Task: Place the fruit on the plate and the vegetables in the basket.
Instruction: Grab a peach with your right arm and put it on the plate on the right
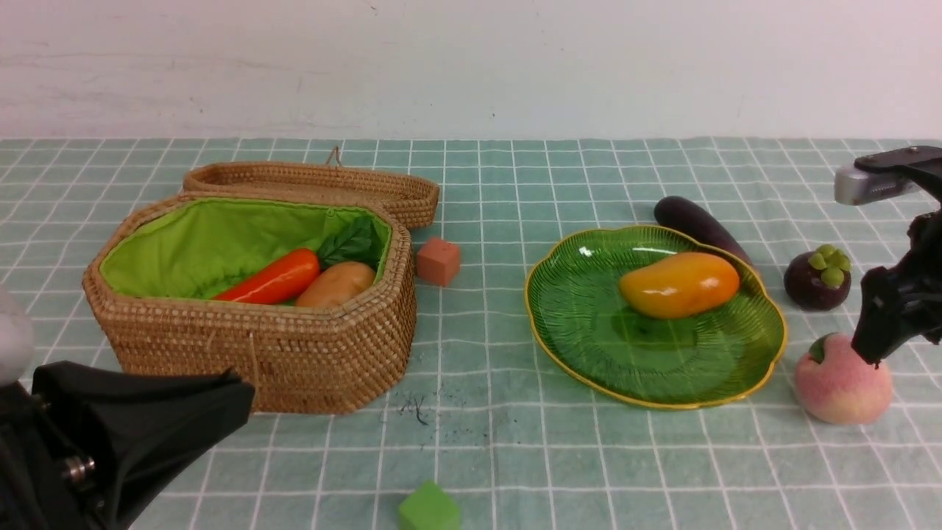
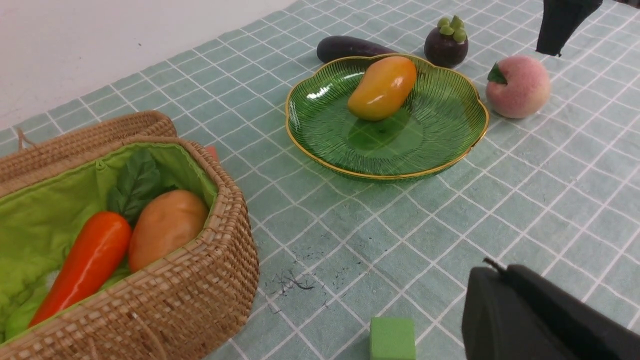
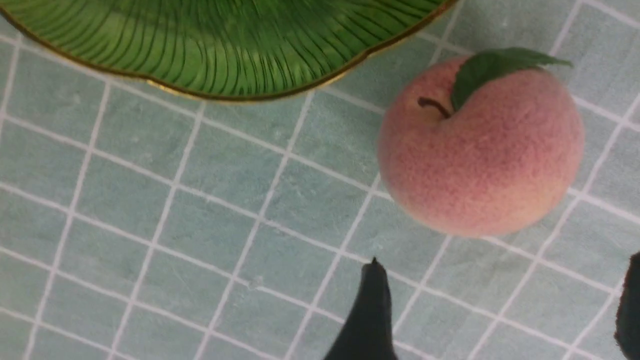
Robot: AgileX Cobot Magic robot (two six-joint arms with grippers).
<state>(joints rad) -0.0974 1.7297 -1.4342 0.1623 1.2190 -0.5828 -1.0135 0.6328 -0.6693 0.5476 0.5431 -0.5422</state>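
Note:
The yellow-orange mango (image 1: 678, 284) lies on the green glass plate (image 1: 589, 324). The pink peach (image 1: 843, 386) sits on the cloth by the plate's near right rim, and the mangosteen (image 1: 817, 278) stands behind it. The eggplant (image 1: 699, 224) lies behind the plate. In the open basket (image 1: 294, 353) rest the carrot (image 1: 271, 278) and the potato (image 1: 336, 284). My right gripper (image 3: 502, 280) hangs open just above the peach (image 3: 480, 150), holding nothing. My left gripper (image 2: 492, 267) is shut and empty, raised well above the table in front of the basket.
A salmon-pink cube (image 1: 438, 260) stands right of the basket. A green cube (image 1: 428, 508) lies at the front edge. The basket's lid (image 1: 316, 184) is folded back behind it. A white wall bounds the far side of the checked cloth.

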